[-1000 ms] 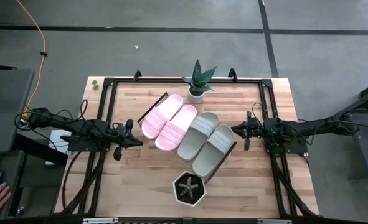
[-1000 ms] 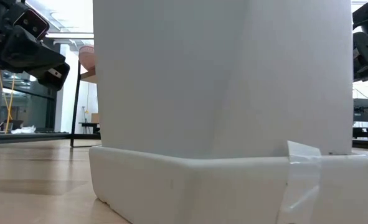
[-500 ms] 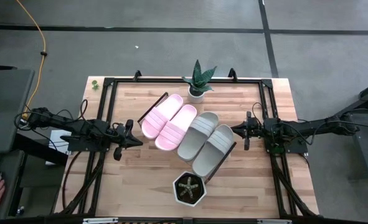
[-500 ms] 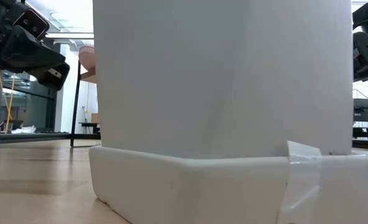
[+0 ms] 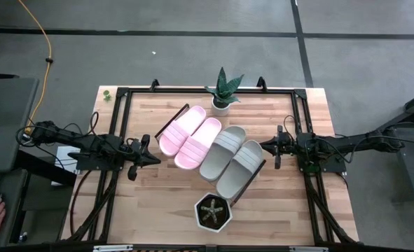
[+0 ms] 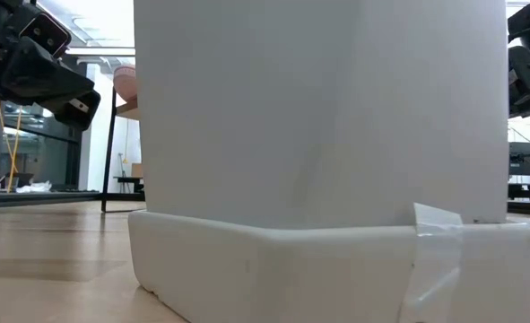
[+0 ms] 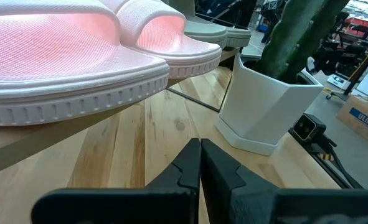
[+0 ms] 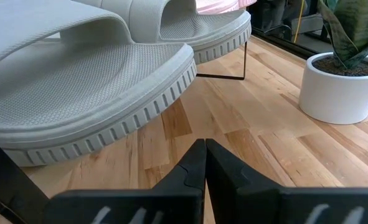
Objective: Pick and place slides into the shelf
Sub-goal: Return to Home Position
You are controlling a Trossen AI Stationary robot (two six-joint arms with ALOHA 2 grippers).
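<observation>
Four slides [image 5: 210,150] lie side by side on shelf [image 5: 171,120], long axes slanted: pink pair [image 5: 189,138] just ahead of left gripper [image 5: 154,158], grey pair [image 5: 231,159] ahead of right gripper [image 5: 264,146]. Both jaws pinched together, empty. Nothing left to grasp, I judge.

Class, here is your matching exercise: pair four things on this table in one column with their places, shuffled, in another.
1. pale pink ribbed-strap slides
2. grey-beige ribbed-strap slides
3. green cactus in white hexagonal pot
4. spiky green plant in round white pot

A. table edge, high view's bottom
B. wooden shelf, left end effector side
C. table edge, high view's top
D. shelf, right end effector side

Pairs: 1-B, 2-D, 3-A, 4-C.
</observation>
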